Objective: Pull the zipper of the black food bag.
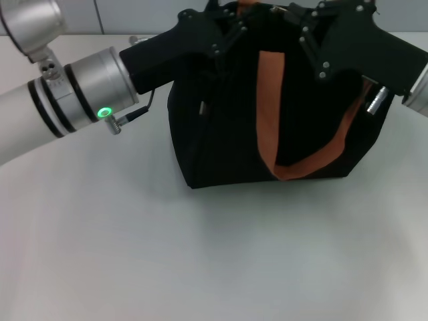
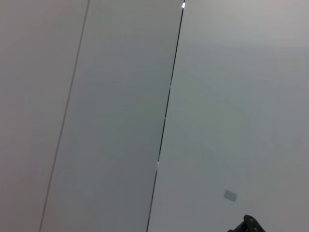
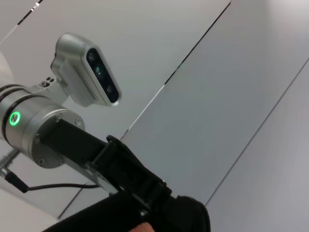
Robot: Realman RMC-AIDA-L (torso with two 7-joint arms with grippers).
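The black food bag [image 1: 227, 134] stands upright at the far middle of the white table [image 1: 200, 254]. One orange-brown strap [image 1: 271, 100] hangs down its front face. My left gripper [image 1: 224, 23] reaches in from the left and sits at the bag's top edge. My right gripper [image 1: 317, 30] reaches in from the right and sits at the top edge beside it. The zipper is hidden behind the two grippers. The right wrist view shows the left gripper [image 3: 130, 179] against the bag's top [image 3: 111, 220], with a bit of strap [image 3: 145, 227].
The left arm's silver wrist with a green light [image 1: 103, 112] hangs over the table's left side. Grey wall panels [image 2: 120, 121] stand behind the table. The left wrist view shows only wall and a small black part [image 2: 247, 224].
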